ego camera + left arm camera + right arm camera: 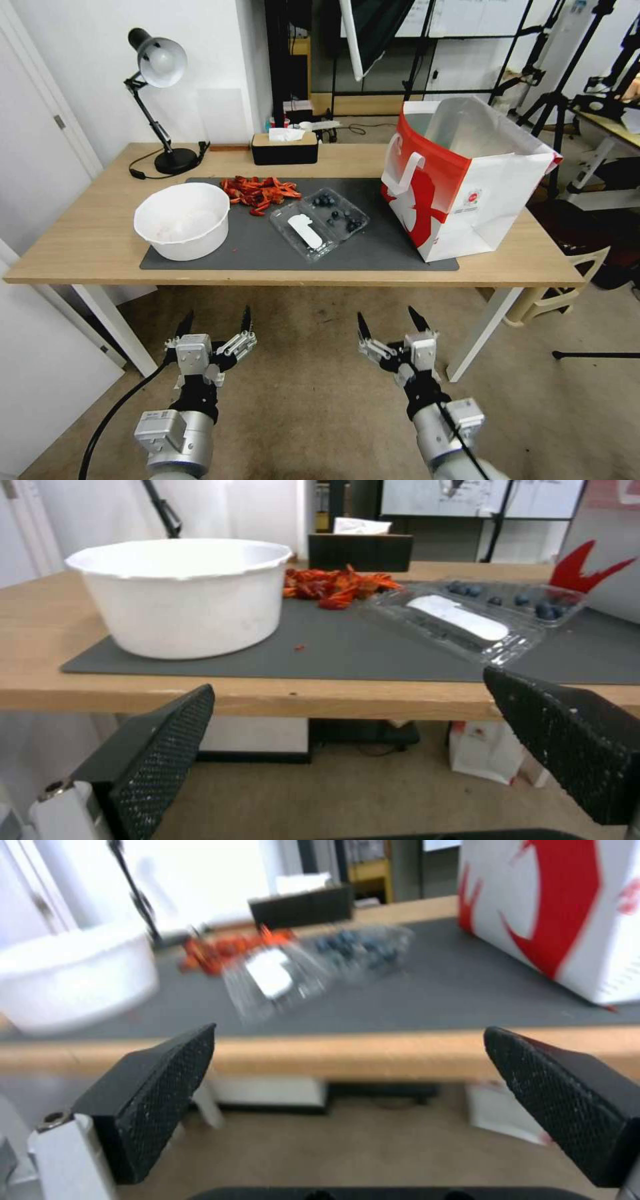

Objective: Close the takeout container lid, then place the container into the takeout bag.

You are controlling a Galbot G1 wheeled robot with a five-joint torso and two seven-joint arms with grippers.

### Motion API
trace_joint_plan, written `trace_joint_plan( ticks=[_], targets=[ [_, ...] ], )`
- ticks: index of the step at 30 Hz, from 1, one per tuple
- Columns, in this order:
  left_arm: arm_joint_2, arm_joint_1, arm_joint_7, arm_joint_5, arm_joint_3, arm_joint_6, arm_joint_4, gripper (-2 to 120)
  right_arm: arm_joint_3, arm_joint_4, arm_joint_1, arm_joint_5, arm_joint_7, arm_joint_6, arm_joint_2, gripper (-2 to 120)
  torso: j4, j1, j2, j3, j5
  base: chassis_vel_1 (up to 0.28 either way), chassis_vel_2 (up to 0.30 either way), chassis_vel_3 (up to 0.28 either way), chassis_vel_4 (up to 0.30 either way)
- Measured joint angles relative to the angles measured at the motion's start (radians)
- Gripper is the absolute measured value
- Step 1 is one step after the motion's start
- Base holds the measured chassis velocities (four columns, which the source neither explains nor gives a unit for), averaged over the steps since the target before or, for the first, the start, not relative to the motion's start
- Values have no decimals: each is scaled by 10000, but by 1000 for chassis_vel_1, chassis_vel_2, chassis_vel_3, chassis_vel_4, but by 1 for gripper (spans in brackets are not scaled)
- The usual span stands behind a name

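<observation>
The takeout container [319, 223] lies flat open near the middle of the dark grey mat [387, 250], its berry tray [337, 212] holding a scatter of blueberries and its lid [303, 232], marked by a white oblong label, folded out toward the front edge of the surface [80, 247]. Just behind it is a heap of red crayfish shells [259, 190]; to its left stands a round white bowl [182, 220], and to its right, a little apart, the takeout bag [467, 177] stands upright on the mat with its mouth open and its silvery lining showing. A black tissue box [285, 148] and a desk lamp [157, 100] sit along the back. The left gripper [215, 327] and the right gripper [392, 327] both hang in front of the surface, over the carpet, each with its 2 fingers spread wide and holding nothing. No step looks begun: the lid is not yet closed, so step 1 of 2 is in hand, at the approach. I judge the next move calls for bringing an arm in over the surface edge and reaching the lid's free rim to swing it over the hinge onto the tray, perhaps with the other gripper steadying the light, slippery clamshell.
</observation>
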Motion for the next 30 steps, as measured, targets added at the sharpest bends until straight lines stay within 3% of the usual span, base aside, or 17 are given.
trace_joint_plan(
  ticks=[5,9,23,27,30],
  targets=[
    [-36,-12,320,-2,-108,-355,179,100,-15,-289,1529,2381,24,-778,-414,100,4,2,0,0,2,0,0,0,0],
    [-53,-1,459,-6,-180,-505,261,100,-136,-614,2238,3462,243,-1031,-602,100,5,2,-1,1,3,0,0,0,0],
    [-198,-10,565,-5,-323,-698,536,100,-818,-2334,4538,5550,1097,-1732,-1141,100,1,2,-1,2,0,0,0,0,0],
    [-293,-14,540,-5,-403,-763,638,100,-1329,-3190,5787,6063,1824,-2370,-1204,100,3,2,-1,2,0,0,0,0,0],
    [-371,-6,512,-21,-537,-845,690,100,-1696,-3904,6811,6504,3038,-3504,-1005,100,3,3,-1,1,-1,0,0,0,0]
  ],
)
